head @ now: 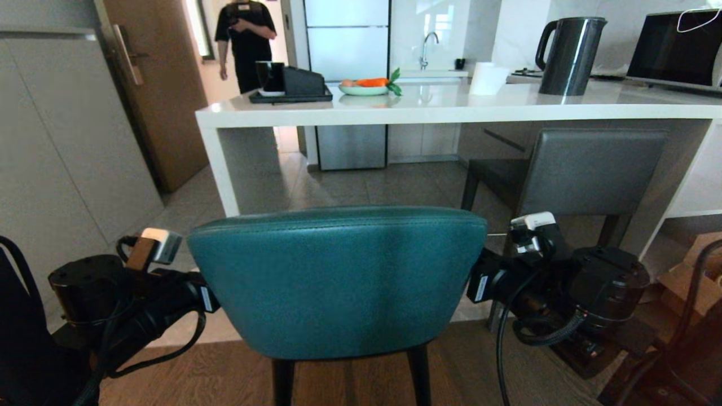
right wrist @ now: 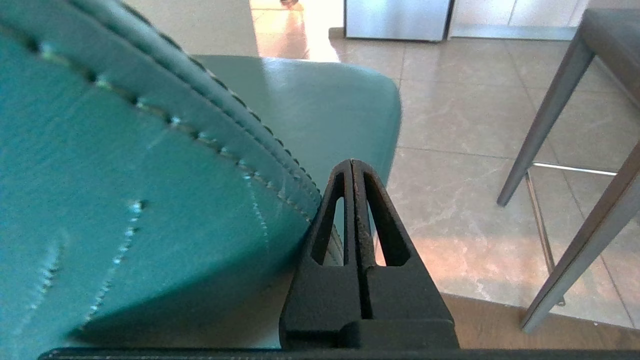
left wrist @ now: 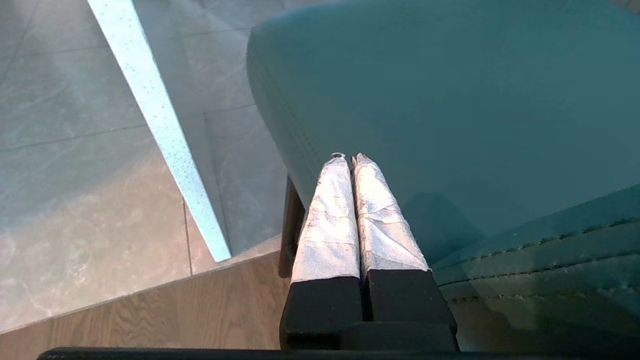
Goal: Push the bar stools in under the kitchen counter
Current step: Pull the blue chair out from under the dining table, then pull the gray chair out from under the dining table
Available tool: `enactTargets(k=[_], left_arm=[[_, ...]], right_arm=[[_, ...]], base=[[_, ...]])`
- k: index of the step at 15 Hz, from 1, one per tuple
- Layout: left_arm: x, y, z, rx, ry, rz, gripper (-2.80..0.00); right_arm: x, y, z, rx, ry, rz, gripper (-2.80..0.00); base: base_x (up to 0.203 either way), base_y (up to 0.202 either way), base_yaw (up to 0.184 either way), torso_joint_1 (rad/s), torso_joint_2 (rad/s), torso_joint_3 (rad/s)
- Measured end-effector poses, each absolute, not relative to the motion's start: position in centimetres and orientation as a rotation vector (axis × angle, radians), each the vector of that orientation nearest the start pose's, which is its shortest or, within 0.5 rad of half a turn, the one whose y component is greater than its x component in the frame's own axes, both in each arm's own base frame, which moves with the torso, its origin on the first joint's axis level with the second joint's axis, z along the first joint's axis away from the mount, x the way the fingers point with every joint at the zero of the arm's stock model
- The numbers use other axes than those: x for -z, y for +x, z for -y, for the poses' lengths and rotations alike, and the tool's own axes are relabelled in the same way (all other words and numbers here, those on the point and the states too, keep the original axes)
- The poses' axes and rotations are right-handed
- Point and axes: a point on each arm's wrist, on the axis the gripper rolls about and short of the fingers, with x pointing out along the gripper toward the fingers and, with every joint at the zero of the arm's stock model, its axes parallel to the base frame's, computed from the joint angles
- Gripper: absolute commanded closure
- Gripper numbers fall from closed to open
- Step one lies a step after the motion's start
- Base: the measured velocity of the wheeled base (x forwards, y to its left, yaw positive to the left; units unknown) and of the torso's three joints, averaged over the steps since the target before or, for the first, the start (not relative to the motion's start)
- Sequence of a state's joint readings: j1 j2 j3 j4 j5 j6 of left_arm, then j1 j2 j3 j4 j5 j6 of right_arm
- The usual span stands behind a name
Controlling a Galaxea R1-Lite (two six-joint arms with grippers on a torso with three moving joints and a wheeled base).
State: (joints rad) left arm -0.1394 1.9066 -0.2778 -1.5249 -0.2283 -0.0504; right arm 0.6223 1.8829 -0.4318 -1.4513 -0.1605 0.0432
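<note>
Here, the teal stool fills the foreground, its rounded back toward the camera, standing short of the kitchen counter, with bare tiled floor between it and the counter's white end leg. Two bar stools are in view: beyond the teal stool and to its right, the dark grey stool stands under the counter's edge, its rectangular back just below the slab. Two grippers flank the teal stool's back. The left gripper is at the back's left edge, its two foil-wrapped fingers pressed together and empty, lying alongside the teal leather. The right gripper is at the back's right edge, its two black fingers likewise closed on nothing, right beside the stitched seam; whether either gripper actually touches the leather cannot be told. On the counter, farther off than the teal stool, stand one black tray carrying a black box-shaped appliance and a dark cup, one pale green plate holding a carrot with green leaves, one white paper roll, and one dark kettle. To the kettle's right sits a dark oven-like appliance. Behind the counter are a steel fridge and a sink tap. One person in black stands beyond the counter's left end, near a wooden door.
</note>
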Motion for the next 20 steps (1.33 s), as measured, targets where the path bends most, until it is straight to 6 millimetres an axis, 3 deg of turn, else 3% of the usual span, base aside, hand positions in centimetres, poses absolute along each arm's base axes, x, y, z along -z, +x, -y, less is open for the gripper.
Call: enactTargets(k=[11, 13, 17, 20], left_arm=[[-9.9, 26.1, 0.8, 0.246, -0.062, -0.094, 0.0], [-9.9, 26.0, -0.6, 0.229, -0.068, -0.097, 0.0], [-10.7, 24.3, -3.4, 0.308, -0.097, -0.079, 0.0], [-12.7, 23.0, -3.7, 0.365, -0.165, -0.024, 0.0]], right_arm=[[-13.1, 22.7, -13.9, -0.403, 0.052, 0.011, 0.0], [-13.1, 22.9, -12.3, -0.368, 0.052, 0.003, 0.0], [-14.2, 23.9, -6.6, -0.264, 0.088, 0.039, 0.0], [-15.4, 22.6, -3.9, -0.214, 0.098, 0.068, 0.0]], base=[[0.0, 0.0, 0.0, 0.0, 0.0, 0.0], [0.0, 0.0, 0.0, 0.0, 0.0, 0.0], [0.0, 0.0, 0.0, 0.0, 0.0, 0.0], [0.0, 0.0, 0.0, 0.0, 0.0, 0.0]])
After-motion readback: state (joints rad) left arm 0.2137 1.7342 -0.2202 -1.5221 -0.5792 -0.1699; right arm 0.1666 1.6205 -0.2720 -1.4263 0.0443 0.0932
